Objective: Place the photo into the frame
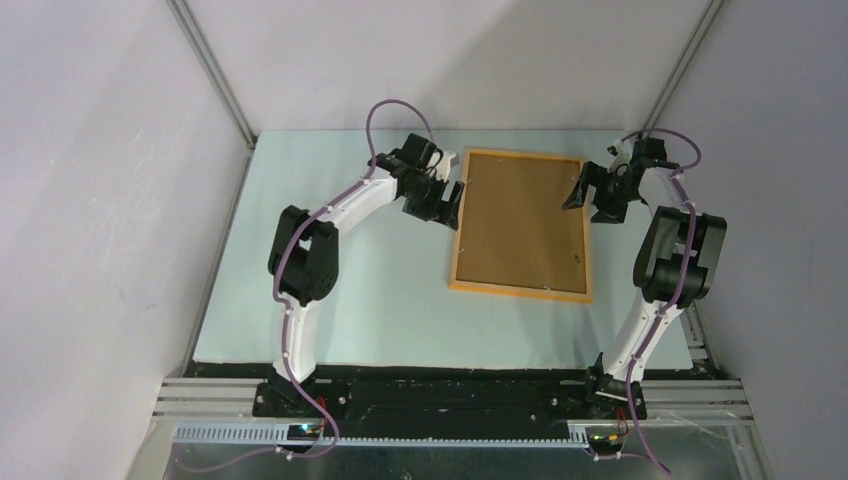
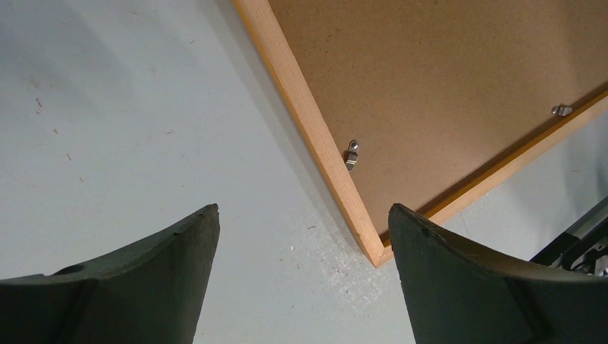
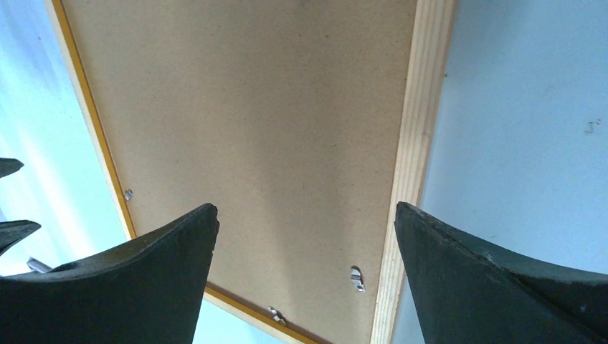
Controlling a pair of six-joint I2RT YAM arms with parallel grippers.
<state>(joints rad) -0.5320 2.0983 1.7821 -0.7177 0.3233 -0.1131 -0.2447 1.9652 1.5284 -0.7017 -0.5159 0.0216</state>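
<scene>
On the left, my left hand [image 1: 447,205] hung with its fingers spread wide and holding nothing, just beside the left rail of the frame [image 1: 518,291]. In its wrist view, a corner of the frame sat between the fingers, close to the right one.

I judged that lowering here could land that finger on the wooden rail and skid or tip the frame on the smooth desk [image 1: 350,300]. The small metal clips [image 2: 351,154] that pin the backing board [image 1: 520,220] looked thin and flat. I judged that broad fingers might slip off them or drag the board askew.

In the middle, the frame lay flat on the desk, back side up, with the brown backing board seated inside it. Its long sides ran from the near edge towards the far edge, close to square with the desk, and its short sides ran left to right.

I could not see the photo in any view, so I could not tell where it was.

On the right, my right hand [image 1: 588,200] hovered over the frame's right rail, fingers also spread and empty. I judged that if both hands pressed inward together, the frame could buckle or hop.
</scene>
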